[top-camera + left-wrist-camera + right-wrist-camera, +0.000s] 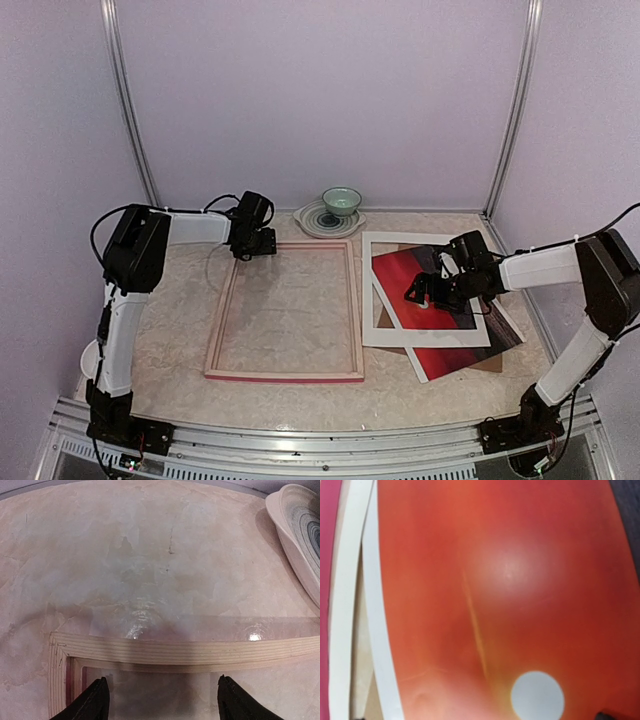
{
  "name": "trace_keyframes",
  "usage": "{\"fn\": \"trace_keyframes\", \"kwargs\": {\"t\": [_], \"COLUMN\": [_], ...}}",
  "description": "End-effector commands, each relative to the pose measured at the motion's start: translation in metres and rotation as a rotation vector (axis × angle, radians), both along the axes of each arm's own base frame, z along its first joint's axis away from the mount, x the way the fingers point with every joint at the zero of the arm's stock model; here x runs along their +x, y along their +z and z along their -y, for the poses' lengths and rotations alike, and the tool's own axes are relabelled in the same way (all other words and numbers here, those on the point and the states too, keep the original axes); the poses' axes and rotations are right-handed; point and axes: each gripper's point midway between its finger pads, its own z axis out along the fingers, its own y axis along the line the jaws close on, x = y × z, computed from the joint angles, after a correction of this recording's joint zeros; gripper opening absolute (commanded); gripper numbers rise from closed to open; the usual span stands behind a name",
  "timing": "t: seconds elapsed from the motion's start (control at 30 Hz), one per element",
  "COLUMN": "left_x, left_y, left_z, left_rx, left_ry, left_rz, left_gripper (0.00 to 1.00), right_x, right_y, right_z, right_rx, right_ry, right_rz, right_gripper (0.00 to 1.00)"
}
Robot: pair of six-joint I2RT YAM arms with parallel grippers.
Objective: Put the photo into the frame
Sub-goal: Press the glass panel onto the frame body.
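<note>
The frame [285, 375] lies flat in the middle of the table with its pale wood back up. My left gripper [256, 244] hovers open over the frame's far left corner. In the left wrist view the far rail [175, 652] runs just ahead of the gripper [162, 700], whose fingertips are spread with nothing between them. The photo [398, 272], red with a white sun dot [537, 695], lies askew under a white mat [380, 330] on the right. My right gripper [428, 290] hangs low over the photo's red sky, open and holding nothing.
A green bowl [341, 202] stands on a ringed plate [312, 222] at the back, just beyond the frame; the plate's rim [300, 540] shows at the right of the left wrist view. A brown backing board [497, 363] peeks out under the photo. The enclosure walls stand close on both sides.
</note>
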Motion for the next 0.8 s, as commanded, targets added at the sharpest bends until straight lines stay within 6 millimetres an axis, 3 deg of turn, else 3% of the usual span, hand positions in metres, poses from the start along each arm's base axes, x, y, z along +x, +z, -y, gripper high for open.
{"fn": "trace_keyframes", "kwargs": {"t": [0.0, 0.13, 0.43, 0.57, 0.77], "left_x": [0.004, 0.007, 0.0, -0.021, -0.067], "left_y": [-0.005, 0.008, 0.09, 0.125, 0.141], "left_z": [0.002, 0.006, 0.02, 0.045, 0.103], "left_rx": [-0.007, -0.028, -0.13, -0.18, -0.215], "left_ry": [-0.005, -0.017, -0.063, -0.138, -0.295], "left_rz": [-0.019, 0.011, 0.126, 0.165, 0.164], "left_gripper": [0.73, 0.73, 0.76, 0.82, 0.99], "right_x": [-0.017, -0.017, -0.011, -0.005, 0.006], "right_y": [-0.016, -0.018, -0.012, -0.006, 0.009], "right_z": [0.002, 0.001, 0.002, 0.002, 0.018], "right_rx": [-0.02, -0.024, -0.049, -0.056, -0.048], "right_ry": [-0.007, -0.006, 0.003, 0.009, -0.014], "right_rz": [-0.071, -0.074, -0.055, -0.041, -0.011], "right_gripper": [0.99, 0.99, 0.99, 0.99, 0.99]}}
